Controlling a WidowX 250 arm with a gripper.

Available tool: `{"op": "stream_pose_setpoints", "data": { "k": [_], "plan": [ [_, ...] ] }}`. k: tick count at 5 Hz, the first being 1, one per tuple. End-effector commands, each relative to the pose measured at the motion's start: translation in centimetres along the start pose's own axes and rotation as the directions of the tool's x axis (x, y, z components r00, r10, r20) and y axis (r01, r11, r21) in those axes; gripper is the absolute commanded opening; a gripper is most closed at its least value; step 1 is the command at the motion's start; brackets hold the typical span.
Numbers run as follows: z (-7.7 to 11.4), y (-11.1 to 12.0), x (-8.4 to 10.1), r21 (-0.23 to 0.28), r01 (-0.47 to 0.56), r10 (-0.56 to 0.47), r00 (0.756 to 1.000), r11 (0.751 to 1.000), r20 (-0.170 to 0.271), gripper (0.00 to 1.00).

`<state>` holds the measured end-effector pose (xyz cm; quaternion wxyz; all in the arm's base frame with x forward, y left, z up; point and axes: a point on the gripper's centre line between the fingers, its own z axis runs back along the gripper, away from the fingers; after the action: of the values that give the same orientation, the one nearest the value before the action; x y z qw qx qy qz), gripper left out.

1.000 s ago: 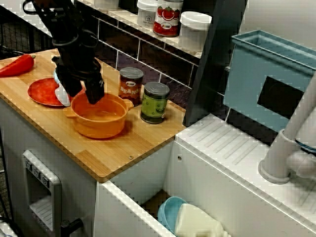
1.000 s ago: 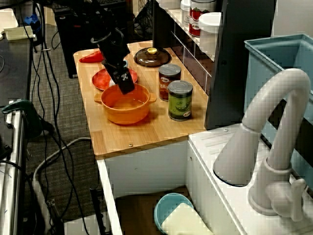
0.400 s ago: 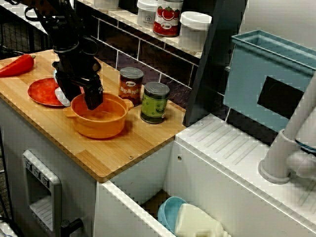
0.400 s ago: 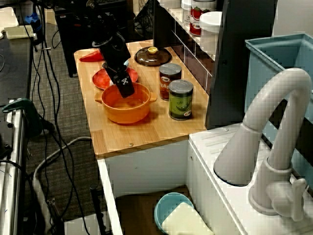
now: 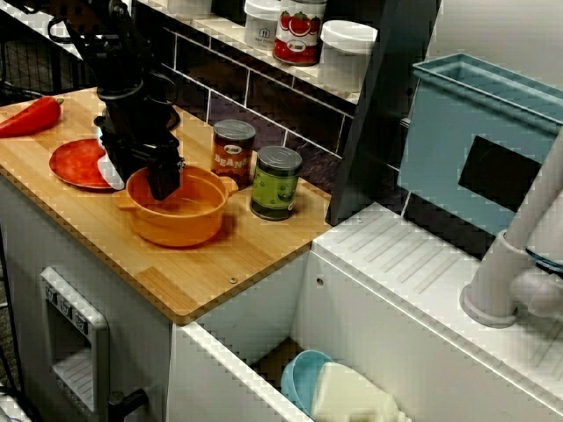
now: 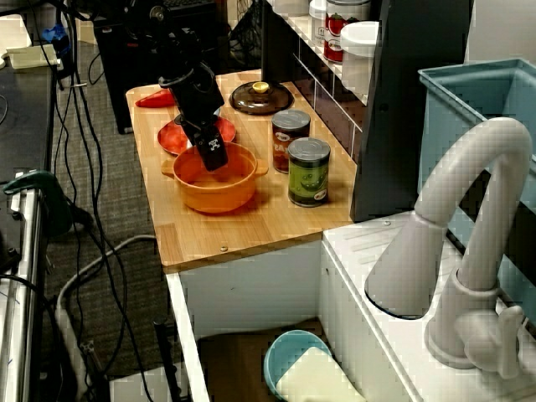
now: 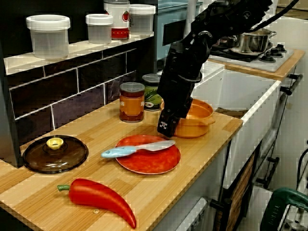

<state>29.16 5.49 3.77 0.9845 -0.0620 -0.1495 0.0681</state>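
Wooden tabletop [image 5: 202, 272] of a play kitchen fills my screens, with a white sink unit to one side. My gripper [image 5: 154, 185] points down at the plate-side rim of the orange pot [image 5: 180, 220]. One dark finger reaches inside the bowl in the view from the sink end. From the pepper end, the tip sits low against the pot's outer wall. I cannot tell whether the fingers are spread or pinching the rim. The pot stands upright near the tabletop's front edge. Just beside the gripper lies a red plate [image 5: 75, 165] with a pale blue-handled knife [image 7: 134, 149] across it. Behind the pot stand a bean can [image 5: 233, 151] and a green can [image 5: 275, 183], close together. Farther off lie a red pepper [image 7: 101, 197] and a brown glass lid [image 7: 54, 154] by the tiled wall.
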Motion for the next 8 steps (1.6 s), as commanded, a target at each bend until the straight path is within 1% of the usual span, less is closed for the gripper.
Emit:
{"op": "stream_pose_setpoints", "data": {
  "k": [1,2,3,4,5,6,7,8],
  "plan": [
    [0.6,0.6,0.7,-0.024,-0.002,0.001,1.0,1.0,-0.022,0.0],
    [1.1,0.7,1.0,-0.037,-0.006,0.005,1.0,0.999,-0.03,0.0],
    [1.9,0.8,1.1,-0.069,-0.01,0.007,0.999,0.998,-0.046,0.0],
    [3.3,1.0,1.4,-0.113,-0.007,-0.001,0.998,0.994,-0.07,0.0],
    [5.9,1.2,1.6,-0.157,0.024,-0.038,0.995,0.987,-0.088,0.0],
    [8.5,2.1,1.9,-0.166,0.057,-0.072,0.994,0.985,-0.086,0.0],
    [10.7,4.0,2.8,-0.18,0.032,-0.044,0.997,0.983,-0.063,0.0],
    [11.4,5.2,3.7,-0.171,0.006,-0.007,1.0,0.985,-0.005,0.0]
  ]
}}
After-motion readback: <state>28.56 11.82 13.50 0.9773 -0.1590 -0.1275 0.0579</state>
